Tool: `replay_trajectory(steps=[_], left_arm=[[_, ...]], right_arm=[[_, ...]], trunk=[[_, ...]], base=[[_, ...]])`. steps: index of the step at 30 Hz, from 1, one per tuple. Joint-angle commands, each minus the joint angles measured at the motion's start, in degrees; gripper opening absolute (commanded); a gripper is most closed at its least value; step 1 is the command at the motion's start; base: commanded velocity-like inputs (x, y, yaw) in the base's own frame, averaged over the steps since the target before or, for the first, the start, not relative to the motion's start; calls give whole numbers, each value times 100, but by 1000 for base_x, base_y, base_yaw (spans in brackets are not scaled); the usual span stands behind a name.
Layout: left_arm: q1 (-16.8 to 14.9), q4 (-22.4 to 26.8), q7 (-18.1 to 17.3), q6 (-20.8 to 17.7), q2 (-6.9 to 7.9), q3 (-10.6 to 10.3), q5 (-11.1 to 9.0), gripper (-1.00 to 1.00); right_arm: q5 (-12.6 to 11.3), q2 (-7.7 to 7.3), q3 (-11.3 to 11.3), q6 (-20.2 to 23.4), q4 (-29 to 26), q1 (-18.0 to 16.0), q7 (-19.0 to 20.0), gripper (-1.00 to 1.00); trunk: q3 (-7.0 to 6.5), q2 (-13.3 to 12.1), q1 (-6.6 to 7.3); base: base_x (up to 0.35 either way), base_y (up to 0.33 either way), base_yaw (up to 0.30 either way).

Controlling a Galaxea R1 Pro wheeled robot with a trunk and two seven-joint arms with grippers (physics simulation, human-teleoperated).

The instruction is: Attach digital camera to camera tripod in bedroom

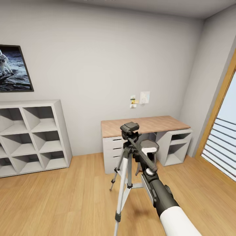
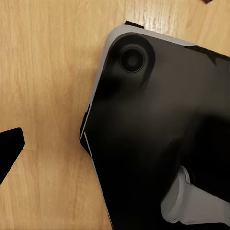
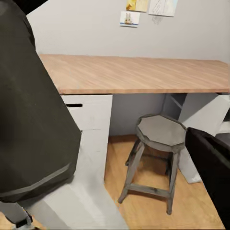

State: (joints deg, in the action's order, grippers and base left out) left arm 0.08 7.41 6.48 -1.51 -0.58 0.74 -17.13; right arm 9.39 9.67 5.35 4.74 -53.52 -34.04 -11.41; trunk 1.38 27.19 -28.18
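The camera tripod (image 1: 126, 164) stands on the wood floor in front of the desk, with silver legs and a dark grey head (image 1: 129, 128). A dark boxy top crowns that head; I cannot tell whether it is the digital camera. My right gripper (image 1: 147, 156) sits just right of the tripod against its pan handle (image 1: 144, 154). In the right wrist view this gripper (image 3: 115, 167) is open: one black finger (image 3: 208, 167) shows, and a big dark tripod part (image 3: 33, 120) covers the other side. My left gripper (image 2: 112, 158) hangs open over the floor, one finger (image 2: 10, 148) showing.
A wood-topped white desk (image 1: 144, 124) stands against the wall, with a grey stool (image 3: 160, 132) under it. A white cube shelf (image 1: 31, 134) is at the left and a tall wood-framed window (image 1: 223, 141) at the right. The robot's dark base (image 2: 158, 120) lies below my left gripper.
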Motion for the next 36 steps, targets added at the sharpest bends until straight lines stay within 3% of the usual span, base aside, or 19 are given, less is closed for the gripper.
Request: replay_trajectory(steps=[1,26,36], left_arm=[[1,15,20,-16,-2,5,-28,100],[1,15,20,-16,5,5,-31,100],[1,15,20,-16,-2,-3,-25,100]], right_arm=[[84,0,14,47,-63,-6,-36,100],[86,-5,-15,-239,353,-6,-36,100],[88,-9,-16,-374,520,-6,-36,100]], trunk=[[11,14,-2],[11,14,-2],[11,14,-2]], base=[[0,0,0],[-3,0,0],[-230,0,0]])
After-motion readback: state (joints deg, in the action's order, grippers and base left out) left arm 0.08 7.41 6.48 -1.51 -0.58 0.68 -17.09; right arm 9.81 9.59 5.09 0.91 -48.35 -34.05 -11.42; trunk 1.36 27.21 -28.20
